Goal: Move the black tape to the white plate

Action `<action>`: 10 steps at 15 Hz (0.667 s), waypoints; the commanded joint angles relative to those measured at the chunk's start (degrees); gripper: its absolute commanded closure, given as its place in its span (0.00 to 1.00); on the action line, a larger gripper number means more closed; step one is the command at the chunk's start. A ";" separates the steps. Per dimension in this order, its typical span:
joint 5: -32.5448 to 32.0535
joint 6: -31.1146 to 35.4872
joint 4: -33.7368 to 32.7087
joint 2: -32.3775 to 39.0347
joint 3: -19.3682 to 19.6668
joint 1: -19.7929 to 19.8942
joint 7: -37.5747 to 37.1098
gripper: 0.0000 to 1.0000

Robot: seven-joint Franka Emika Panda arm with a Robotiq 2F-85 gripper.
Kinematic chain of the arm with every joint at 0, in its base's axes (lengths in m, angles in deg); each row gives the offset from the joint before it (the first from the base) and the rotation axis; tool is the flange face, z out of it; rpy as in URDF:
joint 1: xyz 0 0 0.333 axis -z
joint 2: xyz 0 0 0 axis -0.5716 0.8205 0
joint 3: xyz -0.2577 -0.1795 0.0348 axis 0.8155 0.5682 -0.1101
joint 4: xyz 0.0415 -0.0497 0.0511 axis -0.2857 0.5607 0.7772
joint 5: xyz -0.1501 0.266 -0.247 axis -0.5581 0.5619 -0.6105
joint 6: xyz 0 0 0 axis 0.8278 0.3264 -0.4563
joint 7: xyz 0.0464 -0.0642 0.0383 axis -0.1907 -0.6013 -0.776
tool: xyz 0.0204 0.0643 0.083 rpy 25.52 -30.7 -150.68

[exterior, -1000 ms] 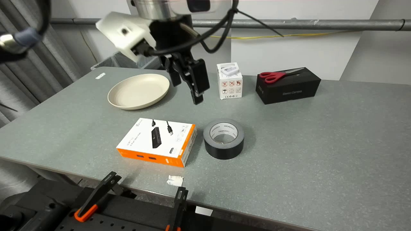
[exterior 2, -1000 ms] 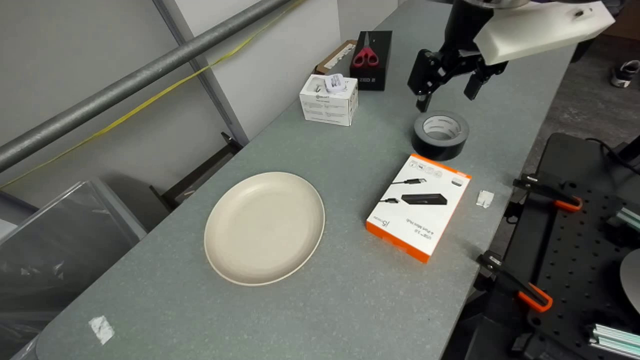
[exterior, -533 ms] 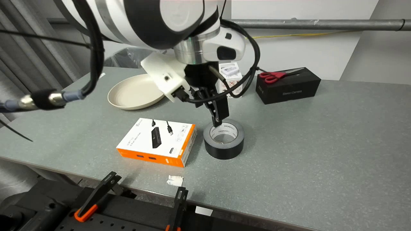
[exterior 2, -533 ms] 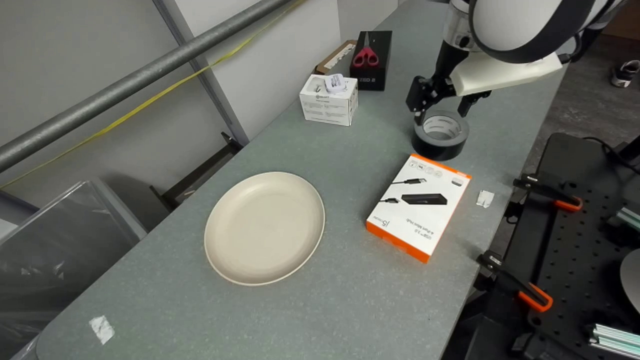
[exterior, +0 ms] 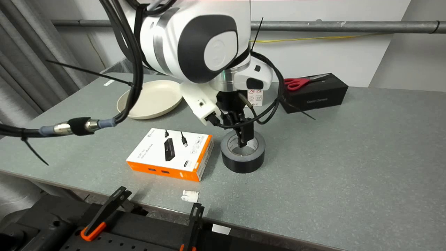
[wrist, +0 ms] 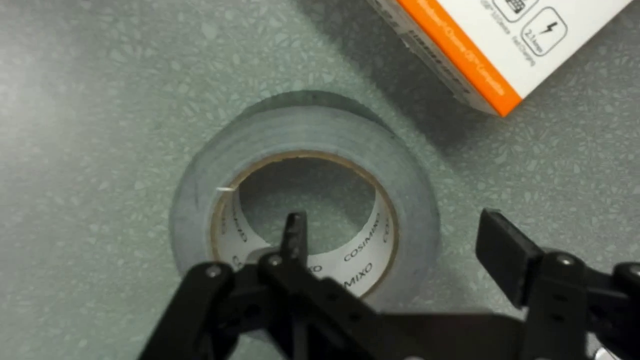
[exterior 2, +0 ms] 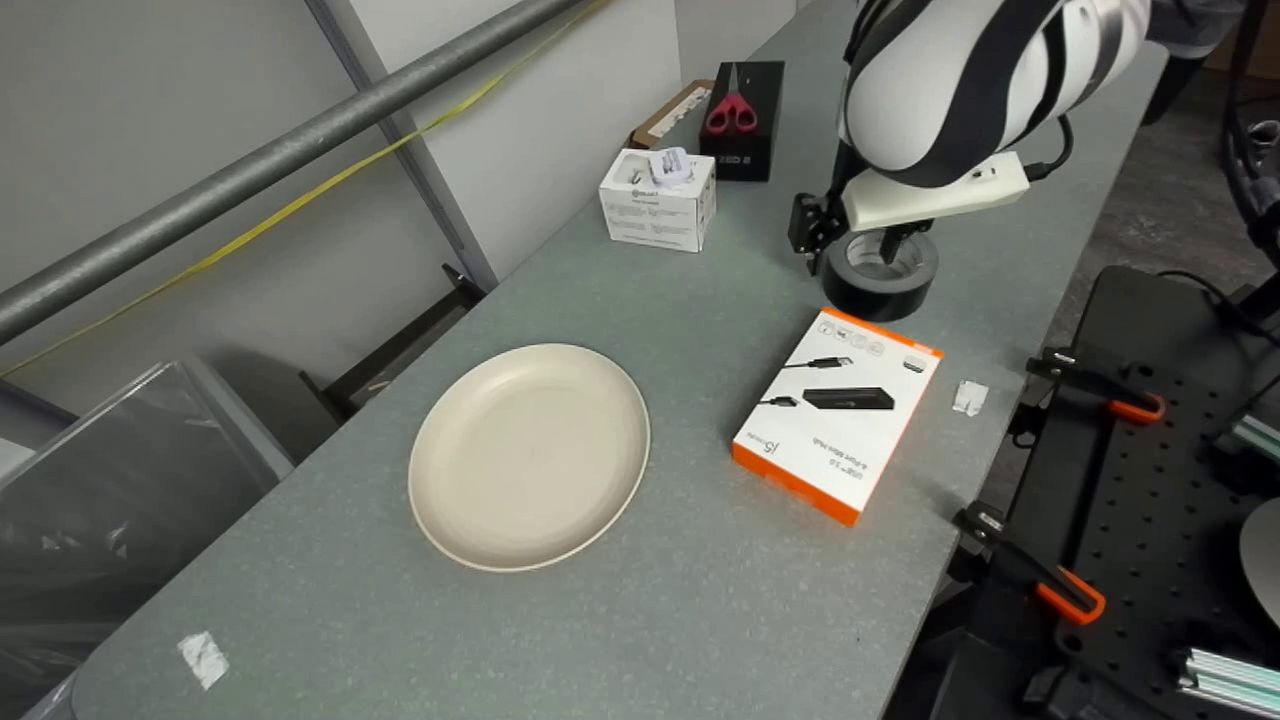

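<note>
The black tape (exterior: 243, 164) lies flat on the table; it also shows in an exterior view (exterior 2: 878, 298) and the wrist view (wrist: 305, 125). My gripper (wrist: 395, 225) is open at the tape. In the wrist view one finger (wrist: 295, 237) is over the hollow centre and the other finger (wrist: 505, 255) is outside the ring, with the tape's wall between them. The gripper also shows in an exterior view (exterior 2: 853, 252). How deep the fingertips reach is hard to tell. The white plate (exterior 2: 530, 455) stands apart, with nothing on it; it also shows in an exterior view (exterior: 156, 99).
A white and orange box (exterior: 150, 150) lies close beside the tape. A small white box (exterior 2: 655, 215) and a black box (exterior: 317, 101) with red scissors (exterior: 296, 83) stand towards the wall. Clamps (exterior: 108, 209) sit at the table edge. A thick cable (exterior: 137, 66) hangs from the arm.
My gripper has come down from above the table to the tape, and one finger now shows in the tape's hollow. The gripper stays open. The tape and plate have not moved.
</note>
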 commanded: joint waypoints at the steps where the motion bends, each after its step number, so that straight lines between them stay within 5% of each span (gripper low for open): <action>1: 6.59 -0.10 -5.05 4.49 -2.17 0.04 3.44 0.42; 8: 6.80 -4.80 -6.88 2.75 -0.34 -2.33 2.37 0.95; 10: 5.39 -6.12 -4.91 -1.30 0.47 -3.91 2.07 0.95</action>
